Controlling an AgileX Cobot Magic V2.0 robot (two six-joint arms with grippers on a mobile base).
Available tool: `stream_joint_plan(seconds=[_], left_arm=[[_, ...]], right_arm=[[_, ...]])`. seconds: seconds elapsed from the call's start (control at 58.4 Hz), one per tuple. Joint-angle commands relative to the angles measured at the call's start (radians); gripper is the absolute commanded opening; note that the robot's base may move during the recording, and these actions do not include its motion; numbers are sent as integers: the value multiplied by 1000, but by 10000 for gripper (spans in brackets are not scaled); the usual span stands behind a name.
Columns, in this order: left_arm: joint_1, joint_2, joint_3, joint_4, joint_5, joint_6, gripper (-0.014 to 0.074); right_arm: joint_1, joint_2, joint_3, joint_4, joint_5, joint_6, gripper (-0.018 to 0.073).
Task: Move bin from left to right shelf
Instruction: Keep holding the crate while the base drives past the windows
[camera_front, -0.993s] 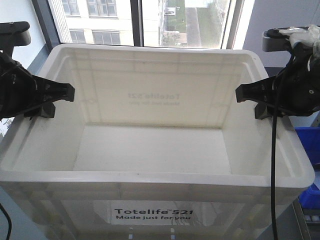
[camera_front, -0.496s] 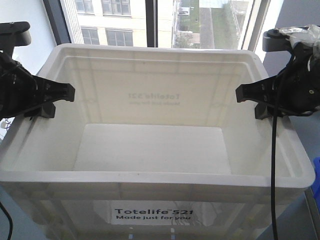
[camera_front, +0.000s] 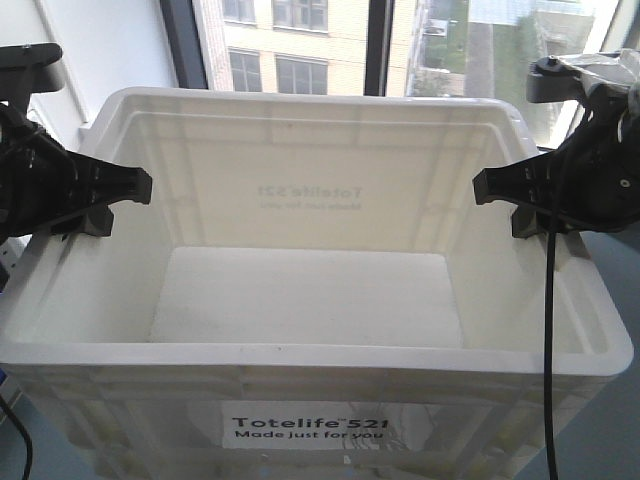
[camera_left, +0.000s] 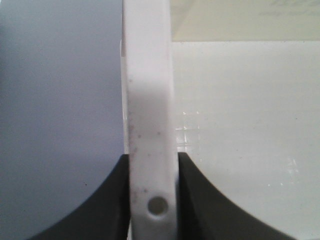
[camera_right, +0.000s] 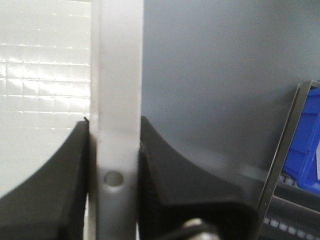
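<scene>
The bin (camera_front: 310, 300) is a large white tote with "Totelife 521" print on its near wall; it fills the front view and is empty inside. My left gripper (camera_front: 100, 205) is shut on the bin's left rim, which runs between the black fingers in the left wrist view (camera_left: 150, 125). My right gripper (camera_front: 520, 205) is shut on the bin's right rim, seen in the right wrist view (camera_right: 116, 100) clamped between its fingers. The bin hangs level between both grippers.
Windows (camera_front: 300, 45) with buildings outside lie behind the bin. A blue plastic bin (camera_right: 306, 140) on a metal shelf frame (camera_right: 282, 160) shows at the right in the right wrist view. A grey surface lies below.
The background behind the bin has slid to the right: the window frames shifted and the blue bin at lower right left the front view. The grippers keep their hold on the bin.
</scene>
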Motion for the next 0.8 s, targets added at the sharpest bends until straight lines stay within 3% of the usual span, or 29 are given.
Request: stream_joint_plan(seconds=[0.0, 0.787], left_arm=[[-1, -44, -37, 6, -79, 8, -6], [-1, -44, -37, 6, -79, 8, -6]], right_arm=[[-4, -34, -35, -53, -64, -20, 0], [-4, -34, -35, -53, -63, -20, 0]])
